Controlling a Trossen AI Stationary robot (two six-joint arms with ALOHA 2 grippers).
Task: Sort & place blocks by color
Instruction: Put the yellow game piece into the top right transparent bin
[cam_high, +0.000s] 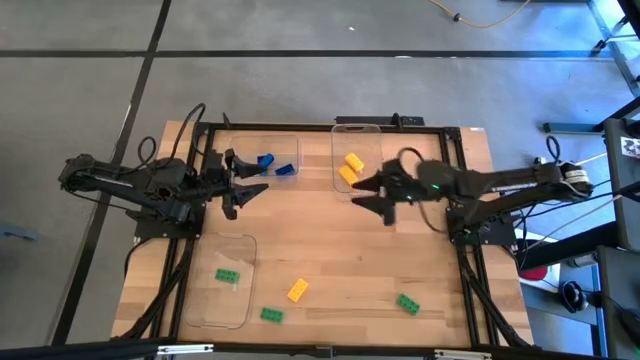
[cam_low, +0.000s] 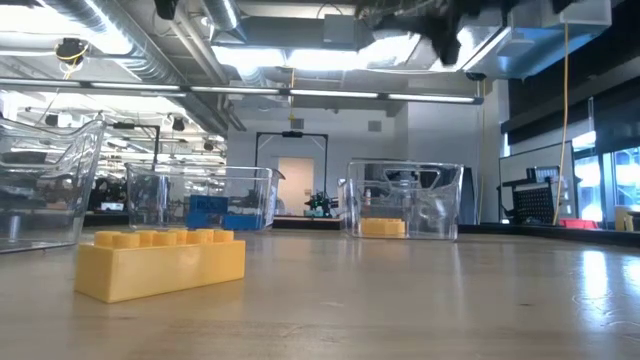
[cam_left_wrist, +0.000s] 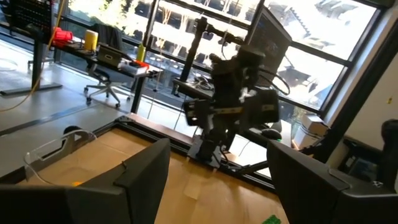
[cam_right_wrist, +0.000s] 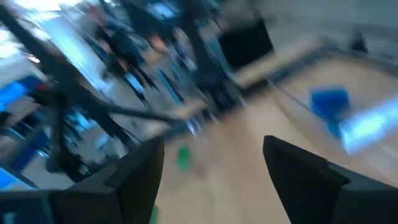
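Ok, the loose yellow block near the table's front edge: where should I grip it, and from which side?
Come straight down on the yellow block from above and close across its two long side walls. It lies flat, studs up, turned diagonally in the high view, so rotate the wrist to match. Nothing touches it; the green block sits clear of it. The right gripper hangs open, probably nearer.

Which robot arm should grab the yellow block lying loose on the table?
Probably the right. Its open, empty claw hangs by the tray with yellow blocks, where the loose yellow block belongs. The left claw sits by the blue tray. Both look about equally far from the block.
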